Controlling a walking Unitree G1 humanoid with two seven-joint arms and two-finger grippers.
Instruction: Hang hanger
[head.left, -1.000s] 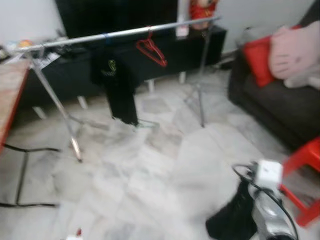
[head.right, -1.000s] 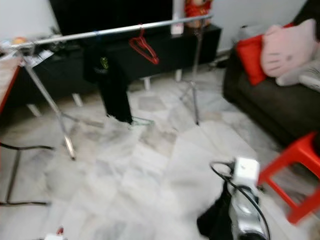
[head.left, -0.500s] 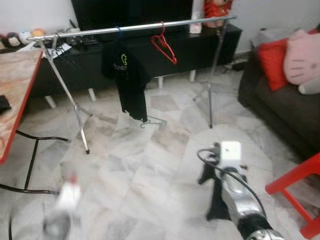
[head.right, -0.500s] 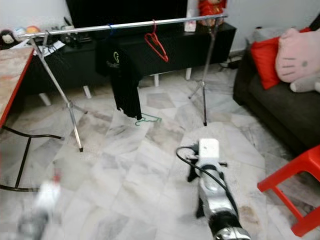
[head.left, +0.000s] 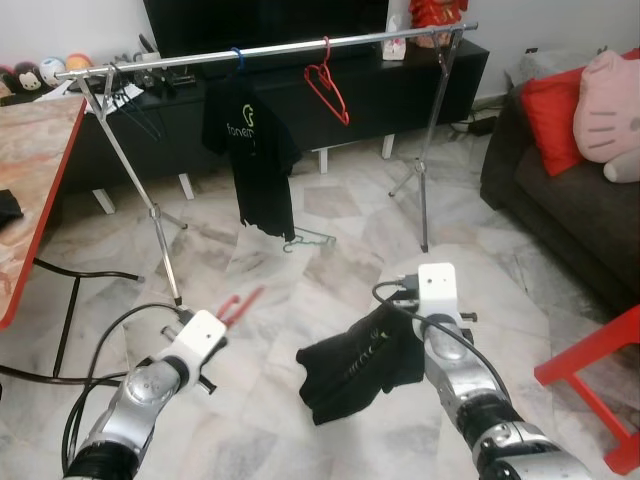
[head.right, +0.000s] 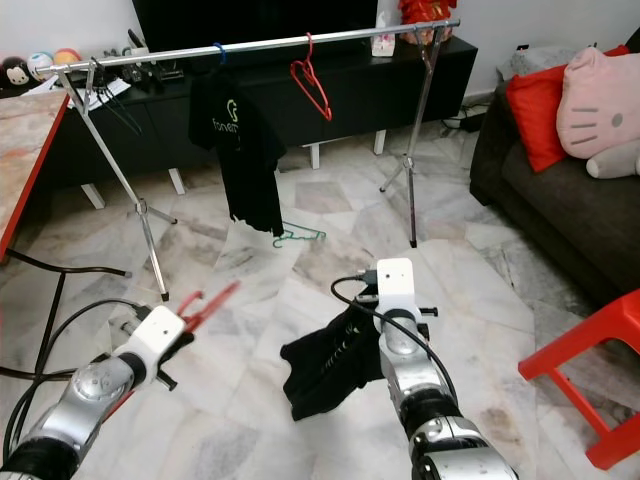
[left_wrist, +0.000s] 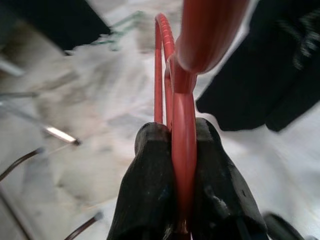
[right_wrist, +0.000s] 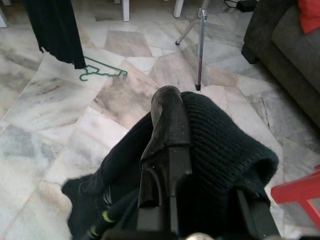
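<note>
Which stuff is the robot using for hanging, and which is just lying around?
For the job:
red hanger in left gripper
black garment in right gripper
clothes rail

Lying about:
green hanger on floor
red stool
sofa cushions

In the left wrist view the red hanger (left_wrist: 182, 125) pinched in the left claw (left_wrist: 175, 200) runs out of the picture's edge beyond the fingertips, and its near part is blurred. In the eye views it is a red smear (head.left: 238, 305) just ahead of that claw. A black garment (right_wrist: 220, 145) drapes over the right claw (right_wrist: 167, 165), hiding one finger. The print on it (head.left: 365, 345) is too small to read.
</note>
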